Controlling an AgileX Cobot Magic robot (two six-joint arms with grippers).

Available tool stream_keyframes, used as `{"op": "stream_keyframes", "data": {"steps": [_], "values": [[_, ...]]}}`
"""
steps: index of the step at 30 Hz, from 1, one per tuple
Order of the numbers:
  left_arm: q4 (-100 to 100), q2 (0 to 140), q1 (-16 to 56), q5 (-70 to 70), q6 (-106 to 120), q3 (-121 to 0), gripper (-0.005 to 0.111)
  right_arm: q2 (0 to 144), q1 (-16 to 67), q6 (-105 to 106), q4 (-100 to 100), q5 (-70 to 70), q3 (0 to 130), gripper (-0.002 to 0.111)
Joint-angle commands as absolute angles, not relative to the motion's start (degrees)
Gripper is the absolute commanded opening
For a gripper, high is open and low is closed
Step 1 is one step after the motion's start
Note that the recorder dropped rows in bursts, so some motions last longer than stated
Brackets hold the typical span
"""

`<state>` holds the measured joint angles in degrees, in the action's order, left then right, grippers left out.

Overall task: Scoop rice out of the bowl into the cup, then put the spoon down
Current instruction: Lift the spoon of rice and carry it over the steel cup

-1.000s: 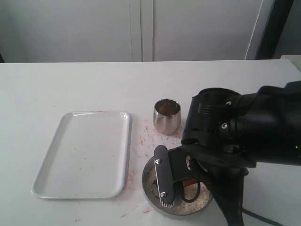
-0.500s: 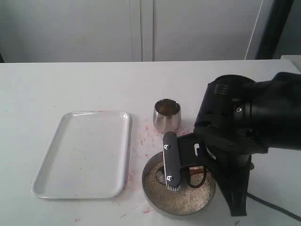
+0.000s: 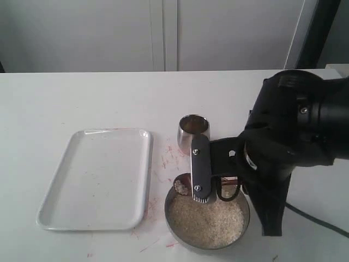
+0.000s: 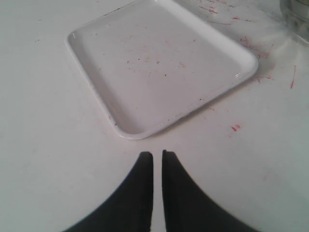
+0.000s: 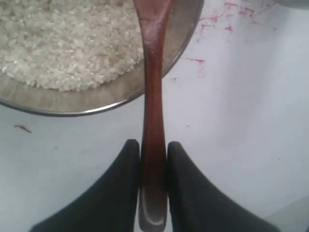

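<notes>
1. Right gripper (image 5: 153, 145): its pincer is narrow and clamped on the handle of the spoon (image 5: 153, 92). Over the last second it has risen out of the bowl (image 3: 170, 217) and drawn back toward the cup (image 3: 193, 134).
2. Spoon: the handle crosses the bowl's rim. In the exterior view its dark oval end (image 3: 181, 189) sits at the bowl's edge on the cup side. It carries grains.
3. Rice (image 3: 207, 221): more of the heap lies uncovered than a second ago, when the arm hid most of it. Some of it is in the spoon, the rest in the bowl.
4. Cup: stands upright just behind the bowl and has not moved. The fill level cannot be read.
5. Left gripper (image 4: 155, 154): the pincer is drawn almost together with nothing in it, and it hangs over the table (image 3: 82, 98) near the tray (image 4: 159, 67).
6. Reading for you: this looks like the lift after a dip, with the carry to the cup next. Keep the spoon level, because tilting it would spill grains on the table.
</notes>
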<state>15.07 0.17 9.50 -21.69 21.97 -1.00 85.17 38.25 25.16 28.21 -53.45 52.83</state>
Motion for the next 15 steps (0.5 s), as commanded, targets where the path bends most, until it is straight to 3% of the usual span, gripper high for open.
{"op": "stream_keyframes", "data": {"steps": [1, 15], "values": [[15.37, 0.0, 9.9, -21.87, 22.14, -0.7, 0.014, 84.25, 35.25, 25.83, 26.26, -52.13, 52.68, 0.0], [15.37, 0.0, 9.9, -21.87, 22.14, -0.7, 0.014, 85.36, 27.28, 25.71, 14.79, -56.45, 61.93, 0.0]]}}
